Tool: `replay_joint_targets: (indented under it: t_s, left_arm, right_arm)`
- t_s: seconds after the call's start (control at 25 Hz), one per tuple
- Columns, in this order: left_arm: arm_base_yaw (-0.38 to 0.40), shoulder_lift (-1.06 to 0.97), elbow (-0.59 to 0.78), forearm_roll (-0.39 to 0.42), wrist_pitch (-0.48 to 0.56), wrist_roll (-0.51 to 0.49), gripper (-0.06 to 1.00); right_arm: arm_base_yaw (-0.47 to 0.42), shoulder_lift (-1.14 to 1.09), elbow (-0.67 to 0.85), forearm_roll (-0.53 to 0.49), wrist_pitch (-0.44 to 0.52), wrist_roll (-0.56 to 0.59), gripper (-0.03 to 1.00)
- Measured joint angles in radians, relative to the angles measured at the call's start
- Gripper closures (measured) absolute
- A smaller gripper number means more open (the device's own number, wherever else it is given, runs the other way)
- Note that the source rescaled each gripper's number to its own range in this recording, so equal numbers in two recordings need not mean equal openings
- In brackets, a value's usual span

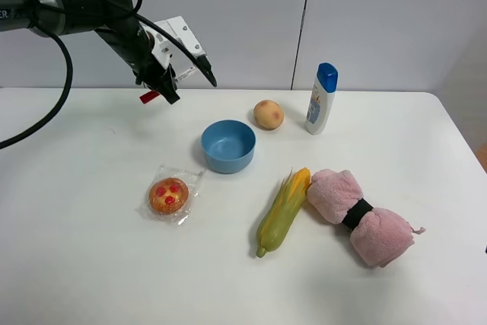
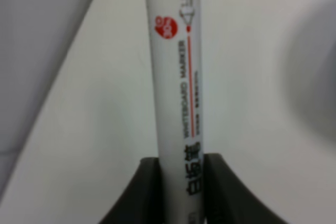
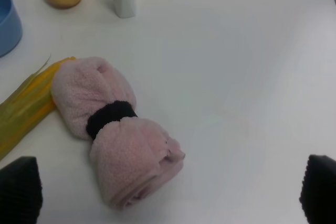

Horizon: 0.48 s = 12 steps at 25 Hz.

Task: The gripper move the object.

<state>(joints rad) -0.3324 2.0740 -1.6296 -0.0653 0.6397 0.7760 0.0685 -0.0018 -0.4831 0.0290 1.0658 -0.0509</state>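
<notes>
White cylindrical marker pen, glossy, red-capped, clamped in left end effector, right end effector spread apart

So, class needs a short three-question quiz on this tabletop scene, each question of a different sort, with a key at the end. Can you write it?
1. True or false: the slim white marker pen with a red cap lies on the white table.
2. Which thing lies right beside the pink rolled towel with a black band? A: yellow-green corn cob. B: round blue bowl. C: white bottle with a blue cap.
3. Fill in: the right tool is ___ (open or shut).

Key
1. False: the left tool grips the pen above the table.
2. A.
3. Open.
</notes>
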Motion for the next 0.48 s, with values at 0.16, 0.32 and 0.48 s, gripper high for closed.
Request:
replay_joint_targets:
  t_s: [0.16, 0.32, 0.48]
  left_arm:
    - [-0.001, 0.037, 0.000, 0.000, -0.043, 0.130, 0.94]
    - [-0.001, 0.087, 0.000, 0.001, -0.065, 0.276, 0.94]
    - [0.007, 0.129, 0.000, 0.003, -0.094, 0.422, 0.94]
  right_arm:
    - [0.000, 0.000, 0.000, 0.000, 0.000, 0.000, -0.03]
    - [0.000, 0.000, 0.000, 0.000, 0.000, 0.000, -0.03]
    - [0.000, 0.000, 0.000, 0.000, 0.000, 0.000, -0.03]
